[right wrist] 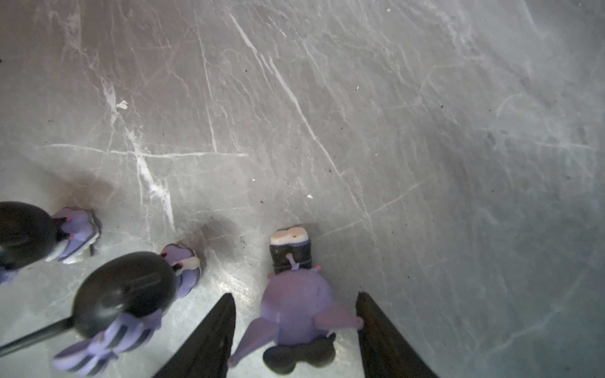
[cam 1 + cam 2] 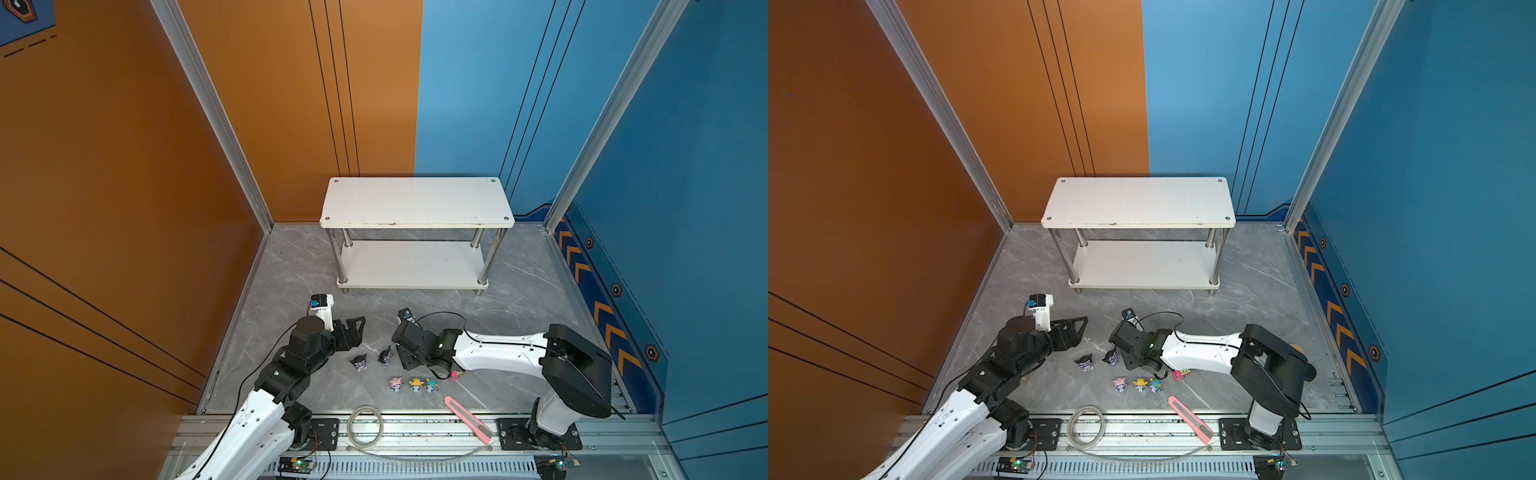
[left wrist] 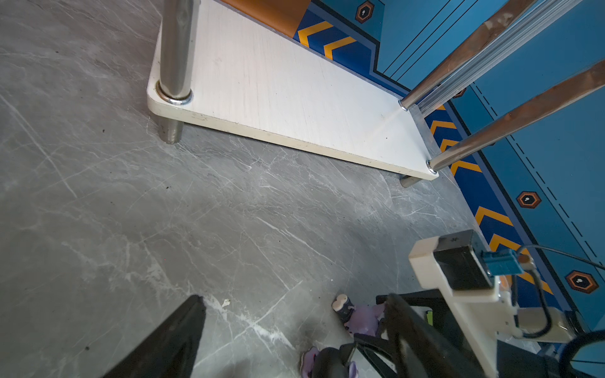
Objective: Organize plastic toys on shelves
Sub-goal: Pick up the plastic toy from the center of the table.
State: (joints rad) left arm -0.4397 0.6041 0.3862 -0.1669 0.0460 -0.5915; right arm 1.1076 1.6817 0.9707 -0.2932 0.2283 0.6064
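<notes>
The shelves stand at the back, both white boards bare; the lower board shows in the upper part of the left wrist view. A black-purple figurine lies on the floor between my right gripper's open fingers, one ear against a finger. Two more black-purple figurines stand just left of that gripper. Three pastel figurines stand in a row nearer the front. A pink truck peeks from under the right arm. My left gripper hovers open and empty.
A pink utility knife lies across the front rail, and a coil of clear tubing sits beside it. Orange and blue walls close in the grey marble floor. The right arm's camera cable loops above the floor.
</notes>
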